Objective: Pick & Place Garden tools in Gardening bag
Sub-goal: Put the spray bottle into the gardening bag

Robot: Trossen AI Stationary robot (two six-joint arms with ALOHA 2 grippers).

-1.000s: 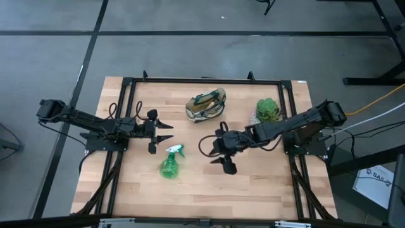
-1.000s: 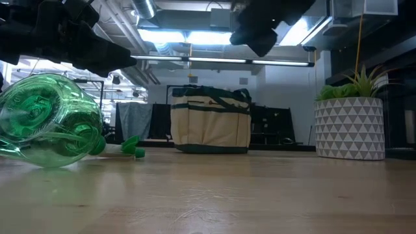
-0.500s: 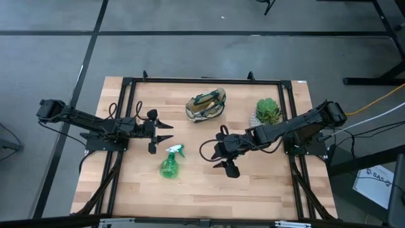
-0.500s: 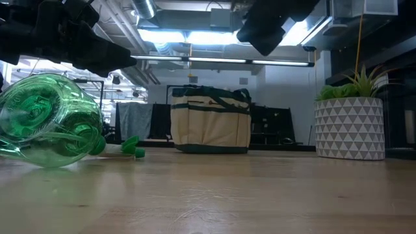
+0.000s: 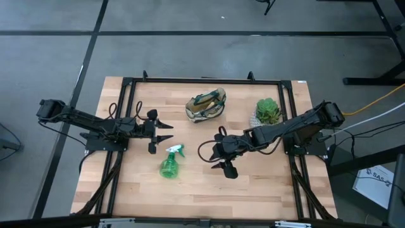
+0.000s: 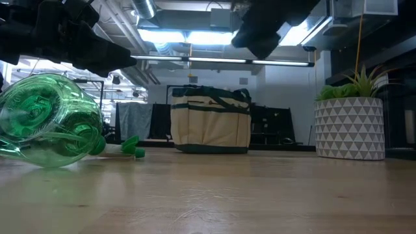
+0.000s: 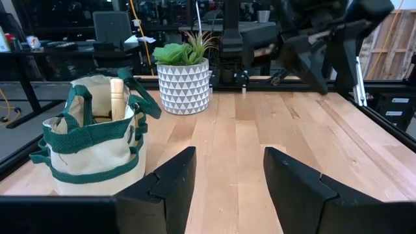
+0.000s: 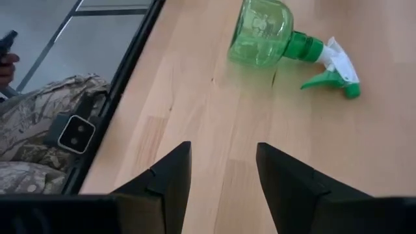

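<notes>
The green translucent spray bottle (image 5: 169, 163) lies on its side on the table, nozzle toward the far edge; it also shows in the low view (image 6: 49, 123) and the right wrist view (image 8: 273, 42). The beige gardening bag (image 5: 206, 104) stands upright at the far middle, and a wooden handle (image 7: 117, 97) sticks out of its mouth. The shears do not show. My left gripper (image 5: 167, 132) is open and empty, just beyond the bottle's nozzle. My right gripper (image 5: 215, 155) is open and empty above the table, to the right of the bottle.
A potted plant in a white patterned pot (image 5: 268, 111) stands at the far right, next to the bag. A black frame rail (image 5: 126, 114) runs round the table. In the right wrist view a person in camouflage clothing (image 8: 39, 130) shows beyond the table's edge.
My right gripper has drifted slightly toward the table's near edge, staying open above the table. The bottle and the bag have not moved.
</notes>
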